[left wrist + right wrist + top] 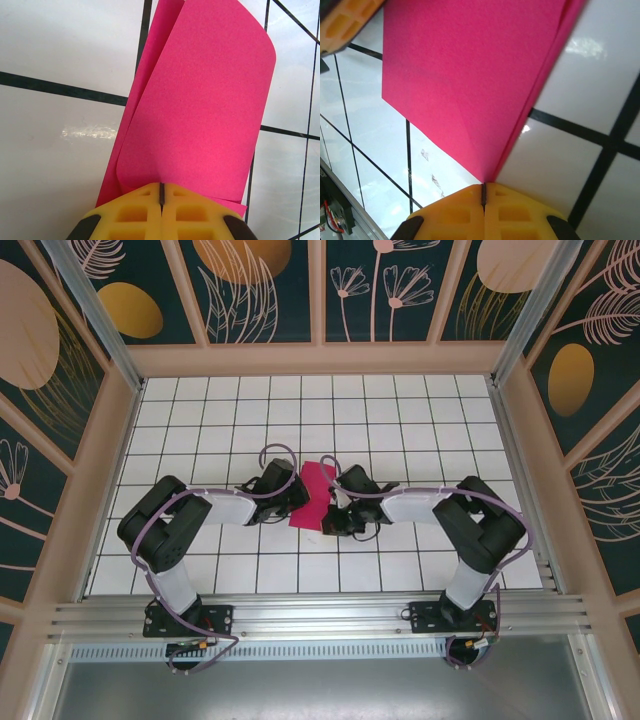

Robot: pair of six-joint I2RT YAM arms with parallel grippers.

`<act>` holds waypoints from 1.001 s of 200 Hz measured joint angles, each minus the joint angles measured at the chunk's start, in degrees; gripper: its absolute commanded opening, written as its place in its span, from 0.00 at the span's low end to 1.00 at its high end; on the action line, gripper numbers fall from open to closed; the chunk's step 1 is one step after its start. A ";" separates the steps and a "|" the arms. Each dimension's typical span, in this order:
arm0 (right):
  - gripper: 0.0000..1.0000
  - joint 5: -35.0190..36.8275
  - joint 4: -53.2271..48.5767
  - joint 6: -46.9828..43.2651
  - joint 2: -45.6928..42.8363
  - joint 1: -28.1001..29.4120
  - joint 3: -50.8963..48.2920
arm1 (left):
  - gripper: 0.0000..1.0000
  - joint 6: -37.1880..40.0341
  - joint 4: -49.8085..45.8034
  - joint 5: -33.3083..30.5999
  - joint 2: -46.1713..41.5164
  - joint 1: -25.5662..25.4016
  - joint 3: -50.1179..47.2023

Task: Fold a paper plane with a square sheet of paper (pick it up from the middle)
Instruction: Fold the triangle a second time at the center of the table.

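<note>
Paper [315, 490], magenta-red, sits at the middle of the tiled table [400, 420], between the two grippers. It is folded over on itself, so it looks like a narrow slanted strip from above.

The left gripper [299, 500] is clenched on the paper's left side. In the left wrist view its yellow fingers [135, 215] are pressed together with only a thin dark line between them. The paper [200, 100] rises from that line in two layers, and the upper layer curves over in a soft bend, not a sharp crease.

The right gripper [338, 505] is also clamped on the paper, on the opposite side. In the right wrist view a corner of the paper [470, 75] goes down into the seam of its closed fingers [510, 215], and a faint diagonal crease runs up from there. The left gripper's finger [345, 20] shows at the upper left corner, touching the paper's far edge.
</note>
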 measured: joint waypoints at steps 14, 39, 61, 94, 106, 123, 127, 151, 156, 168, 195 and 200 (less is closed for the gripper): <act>0.02 0.00 -1.38 0.02 -0.68 0.00 0.00 | 0.00 0.00 0.00 0.02 0.00 0.00 0.00; 0.02 -0.11 -2.16 0.13 -2.51 0.00 0.76 | 0.00 0.02 0.00 0.02 0.00 0.00 0.00; 0.02 -0.17 -1.14 0.37 -2.93 0.00 2.47 | 0.00 0.02 -0.11 0.04 0.00 0.00 0.13; 0.01 -0.24 1.14 0.55 -0.02 -0.20 4.63 | 0.00 0.02 -0.24 0.07 0.00 0.00 0.22; 0.00 -0.22 1.64 0.50 1.95 -0.50 4.68 | 0.00 0.26 -0.24 0.11 0.00 0.00 0.22; 0.00 -0.52 2.58 0.59 4.39 -1.11 3.87 | 0.00 0.92 -0.48 0.50 -0.02 0.00 0.39; 0.00 -1.05 3.19 0.63 4.59 -1.29 3.63 | 0.00 1.05 -0.63 0.52 -0.02 0.00 0.44; 0.00 -2.12 4.28 0.63 4.61 -1.68 3.17 | 0.06 1.73 -1.27 0.61 -0.20 0.00 0.72; 0.00 -2.16 4.33 0.63 4.61 -1.68 3.17 | 0.08 1.79 -1.57 0.61 -0.28 0.00 0.79; 0.00 -2.19 4.42 0.63 4.63 -1.68 3.15 | 0.11 2.23 -2.84 0.50 -0.74 0.00 0.87; 0.00 -2.49 4.74 0.63 4.81 -1.68 3.15 | 0.14 3.26 -6.45 0.48 -4.04 0.00 0.87; 0.00 -2.56 4.83 0.63 4.83 -1.68 3.15 | 0.13 3.48 -6.69 0.55 -4.74 0.00 0.87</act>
